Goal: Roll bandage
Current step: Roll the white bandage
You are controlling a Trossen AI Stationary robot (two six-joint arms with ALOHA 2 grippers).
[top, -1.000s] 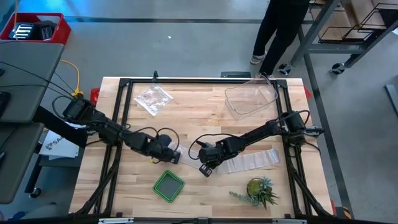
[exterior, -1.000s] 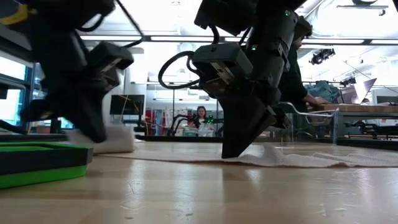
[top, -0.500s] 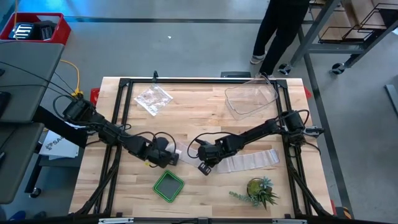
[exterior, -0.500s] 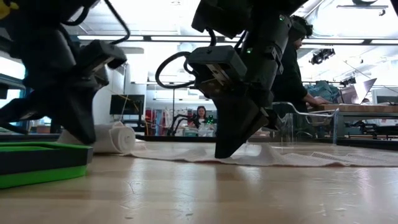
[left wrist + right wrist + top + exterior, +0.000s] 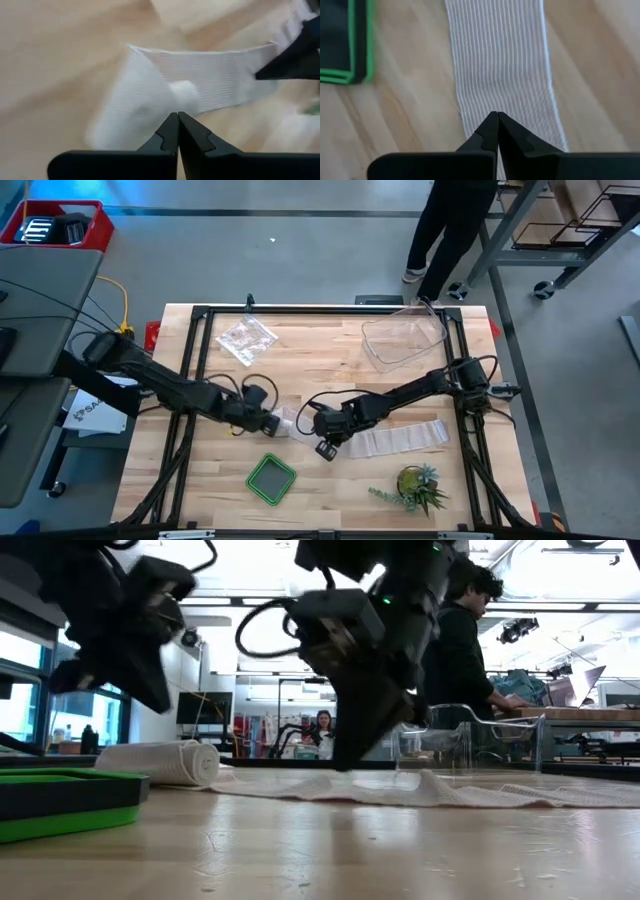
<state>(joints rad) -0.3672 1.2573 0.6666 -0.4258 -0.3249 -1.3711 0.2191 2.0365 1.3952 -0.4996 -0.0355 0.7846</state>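
- The bandage [image 5: 400,440] lies near the middle of the table [image 5: 320,490]. One end is already wound into a small roll [image 5: 160,761], and the roll rests on the wood.
- A long flat strip [image 5: 502,75] is not yet rolled, so I judge that most of the work is left.
- The left gripper [image 5: 178,131] hangs just above the roll, fingers closed together and holding nothing.
- The right gripper [image 5: 498,130] is over the strip, also closed and empty.
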